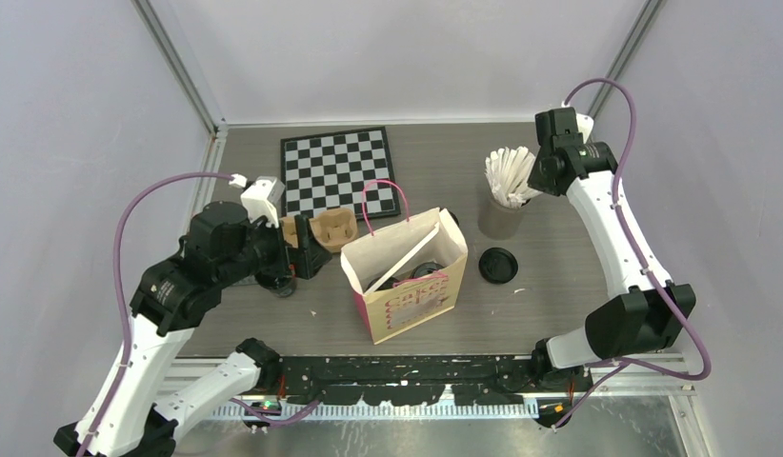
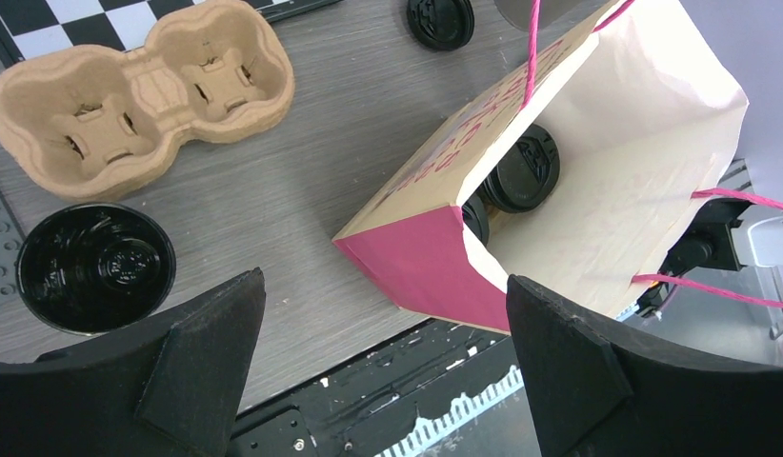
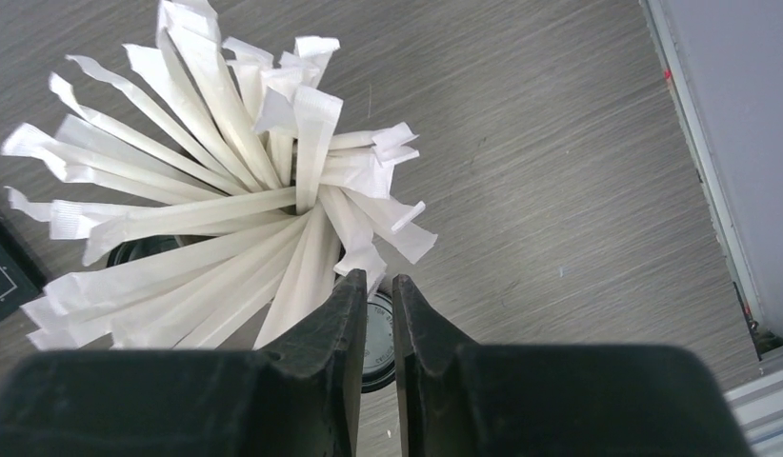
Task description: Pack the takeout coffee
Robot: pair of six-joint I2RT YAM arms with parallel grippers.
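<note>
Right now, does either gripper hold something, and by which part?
The left gripper is open, empty. The right gripper is nearly shut at the end of one white paper-wrapped stick; whether it grips cannot be told.

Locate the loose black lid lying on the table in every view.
Top external: lid right of the paper bag.
Left wrist: lid at top edge, beyond the bag.
Right wrist: bottom centre, a sliver behind the right pincer.
Shared landmark: cup of white sticks, next to the lid; it fills the right wrist view.
</note>
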